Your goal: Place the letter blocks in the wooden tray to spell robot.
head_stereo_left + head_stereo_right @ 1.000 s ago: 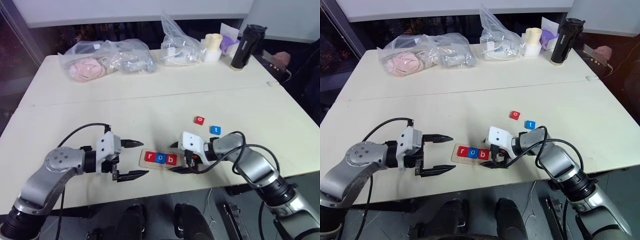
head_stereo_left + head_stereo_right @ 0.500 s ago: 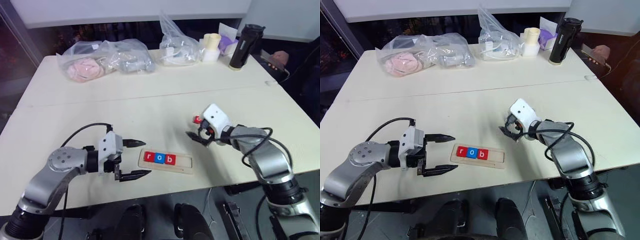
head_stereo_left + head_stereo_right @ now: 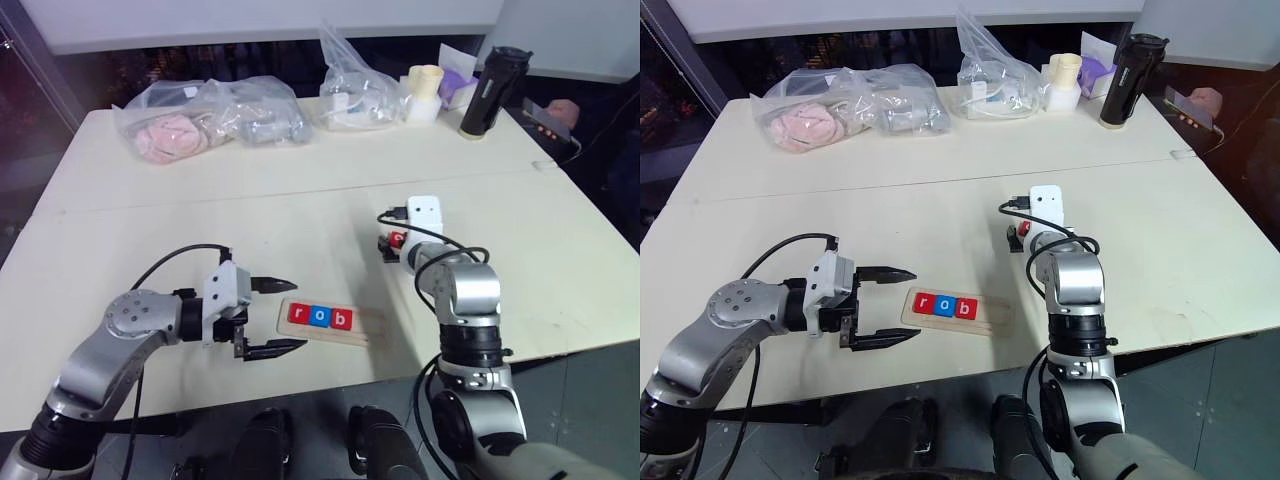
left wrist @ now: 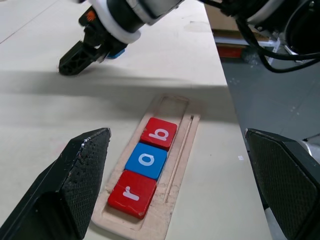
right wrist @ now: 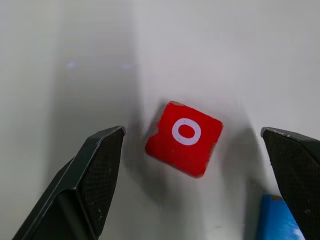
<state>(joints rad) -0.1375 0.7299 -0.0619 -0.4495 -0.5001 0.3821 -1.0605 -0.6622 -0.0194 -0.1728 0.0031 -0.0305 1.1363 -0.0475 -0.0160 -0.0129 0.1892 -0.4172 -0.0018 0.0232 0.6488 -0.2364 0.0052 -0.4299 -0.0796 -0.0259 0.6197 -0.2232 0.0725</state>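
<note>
Pale desk (image 3: 150,200) carries the long pale-wood tray (image 3: 332,320), holding red r, blue o, red b tiles (image 4: 146,160). At its one o'clock, a red o tile (image 5: 184,138) lies under the wide-spread right claw (image 5: 192,185). Left claw (image 3: 282,318), also wide, empty, at nine o'clock.

A pale table (image 3: 150,215) runs across the scene with a seam across its width. Along its far edge, well beyond the fingers, lie two clear plastic bags: one (image 3: 215,115) holding pinkish and grey stuff, another (image 3: 355,90) with small packets. Beside the second stands a cream cup (image 3: 425,92), then a purple-and-white packet (image 3: 458,82) and a black bottle (image 3: 487,92). Past the table's far corner a person's hand (image 3: 562,112) holds a phone (image 3: 545,118).
</note>
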